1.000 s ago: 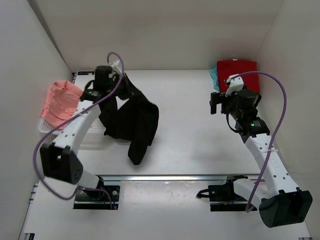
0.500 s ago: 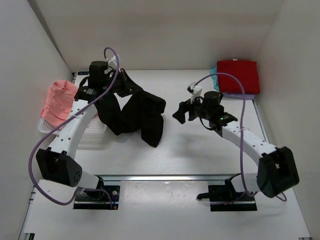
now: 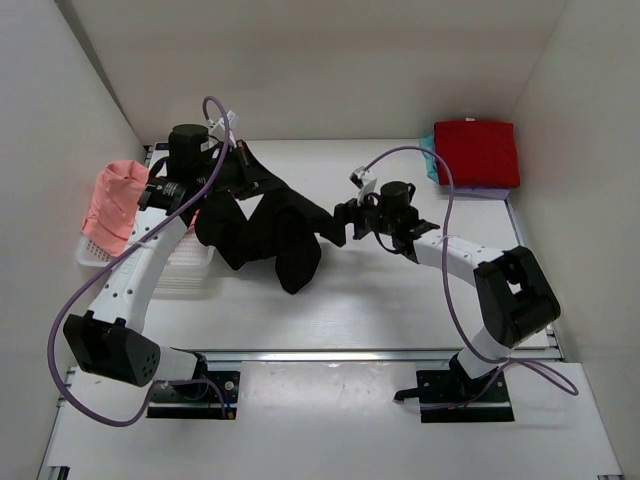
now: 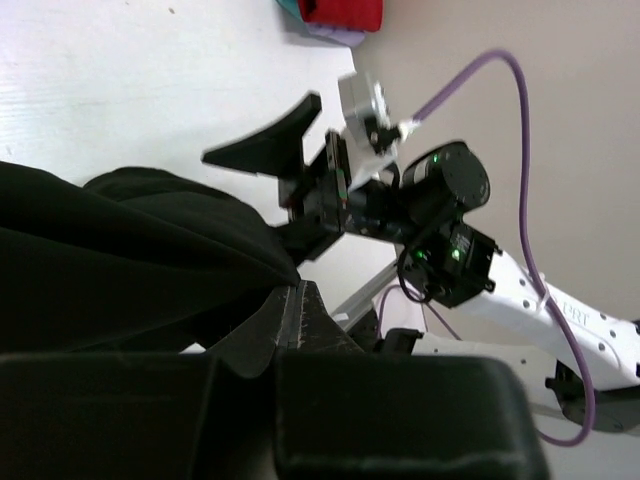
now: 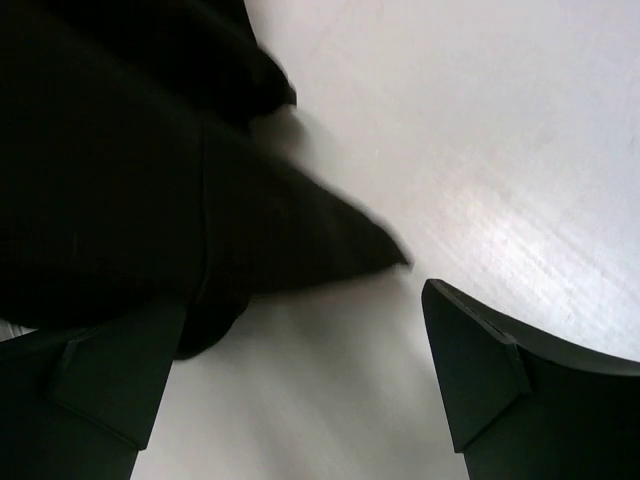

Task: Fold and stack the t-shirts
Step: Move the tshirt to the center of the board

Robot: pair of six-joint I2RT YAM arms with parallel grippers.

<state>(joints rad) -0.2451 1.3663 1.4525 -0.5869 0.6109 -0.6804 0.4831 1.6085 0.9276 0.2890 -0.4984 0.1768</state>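
Tabletop (image 3: 400, 290): basket (image 3: 188, 272) left, black t-shirt (image 3: 270, 228) centre, red t-shirt (image 3: 475, 152) right.

White mesh basket (image 3: 186, 276), white table (image 3: 400, 300)

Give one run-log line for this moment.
left gripper: shut on black t-shirt | right gripper: open at its edge | red t-shirt: folded, far right
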